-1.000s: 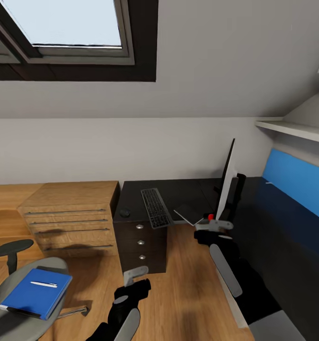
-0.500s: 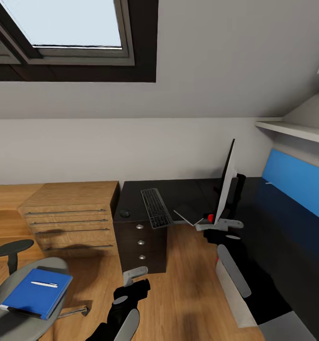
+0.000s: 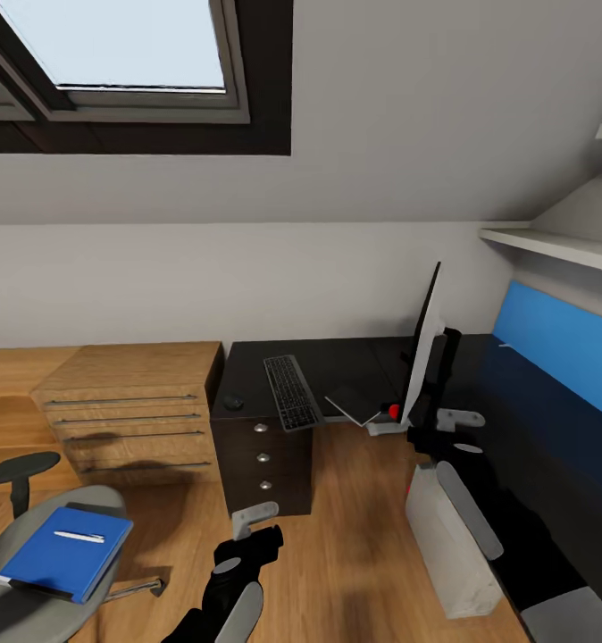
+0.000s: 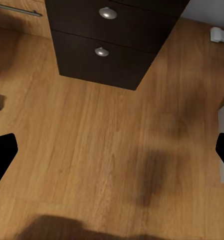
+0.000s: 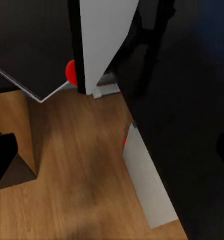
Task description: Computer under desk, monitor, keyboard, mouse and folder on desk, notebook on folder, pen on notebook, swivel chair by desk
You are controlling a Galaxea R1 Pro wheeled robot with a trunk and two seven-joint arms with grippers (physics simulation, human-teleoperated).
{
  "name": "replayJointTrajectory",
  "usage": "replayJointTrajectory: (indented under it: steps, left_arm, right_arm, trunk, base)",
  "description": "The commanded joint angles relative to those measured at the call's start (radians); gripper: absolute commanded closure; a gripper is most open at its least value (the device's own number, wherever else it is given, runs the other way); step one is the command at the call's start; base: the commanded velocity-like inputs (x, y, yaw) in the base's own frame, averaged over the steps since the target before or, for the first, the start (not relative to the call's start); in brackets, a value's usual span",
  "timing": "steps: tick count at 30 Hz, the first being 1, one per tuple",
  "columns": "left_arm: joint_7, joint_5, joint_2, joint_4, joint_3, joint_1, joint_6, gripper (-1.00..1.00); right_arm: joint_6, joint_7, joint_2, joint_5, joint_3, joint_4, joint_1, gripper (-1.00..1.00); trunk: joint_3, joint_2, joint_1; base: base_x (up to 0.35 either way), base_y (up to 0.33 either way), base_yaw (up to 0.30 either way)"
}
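On the black desk (image 3: 337, 357) lie the keyboard (image 3: 292, 391) and the mouse (image 3: 234, 403). The monitor (image 3: 423, 353) stands edge-on, its red dot (image 5: 71, 71) at the lower corner. The pale computer (image 3: 448, 545) stands on the floor at the desk's edge. The blue folder (image 3: 64, 552) with the pen (image 3: 79, 537) on it rests on the swivel chair (image 3: 33, 616). A thin dark slab (image 3: 359, 402) overhangs the desk; I cannot tell whether it is the notebook. My right gripper (image 3: 462, 433) is open beside the monitor's foot. My left gripper (image 3: 258, 527) hangs open over the floor.
A light wooden counter (image 3: 131, 393) with bar handles adjoins the desk's left end. The desk's drawers (image 4: 104, 30) reach the floor. A black armrest (image 3: 20, 469) stands at the chair's side. A shelf (image 3: 551, 243) and a blue panel (image 3: 560, 344) run along the right wall.
My right arm has swung right, away from the monitor's lower corner and over the desk's dark side, uncovering more of the computer. The view has shifted slightly. The left arm is still.
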Motion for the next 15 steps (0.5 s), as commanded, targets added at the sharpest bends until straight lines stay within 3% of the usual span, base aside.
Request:
replayJointTrajectory:
  steps: [1, 3, 4, 5, 7, 9, 13, 15]
  left_arm:
    - [0.008, 0.006, 0.0, -0.001, -0.001, -0.001, 0.003, -1.0]
    - [0.008, 0.006, 0.0, -0.001, -0.001, -0.001, 0.002, -1.0]
    - [0.008, 0.006, 0.0, -0.001, -0.002, -0.001, 0.002, -1.0]
    - [0.008, 0.006, 0.0, -0.001, -0.003, -0.001, 0.003, -1.0]
    - [0.008, 0.006, 0.0, -0.001, -0.003, -0.001, 0.003, -1.0]
    - [0.008, 0.006, 0.0, -0.001, -0.004, -0.001, 0.003, -1.0]
    - [0.01, 0.006, 0.0, -0.001, -0.006, -0.001, 0.003, -1.0]
    - [0.01, 0.006, -0.001, -0.001, -0.006, -0.001, 0.003, -1.0]
  right_arm:
    - [-0.008, 0.004, -0.011, -0.01, -0.004, 0.005, -0.001, -1.0]
    - [-0.042, 0.042, -0.042, -0.008, -0.026, 0.029, -0.001, -1.0]
    - [-0.081, 0.084, -0.092, -0.007, -0.049, 0.072, -0.002, -1.0]
    - [-0.11, 0.11, -0.122, -0.007, -0.058, 0.122, -0.004, -1.0]
    - [-0.142, 0.128, -0.135, -0.007, -0.062, 0.167, -0.006, -1.0]
    - [-0.236, 0.164, -0.148, 0.006, -0.065, 0.277, -0.017, -1.0]
    - [-0.413, 0.201, -0.151, 0.087, -0.065, 0.493, -0.078, -1.0]
    - [-0.467, 0.211, -0.15, 0.117, -0.065, 0.573, -0.108, -1.0]
  trunk:
    - [-0.002, -0.002, 0.001]
    - [-0.002, -0.002, 0.001]
    - [-0.002, -0.002, 0.001]
    - [-0.002, -0.002, 0.001]
    - [-0.002, -0.002, 0.001]
    - [-0.002, -0.002, 0.001]
    - [-0.002, -0.002, 0.001]
    - [-0.002, -0.002, 0.001]
  base:
    - [0.07, -0.19, 0.0]
    - [0.104, -0.229, 0.0]
    - [0.074, -0.155, 0.0]
    - [0.038, -0.079, 0.0]
    - [0.027, -0.057, 0.0]
    - [0.013, -0.027, 0.0]
    - [0.005, -0.009, 0.0]
    - [0.002, -0.004, 0.0]
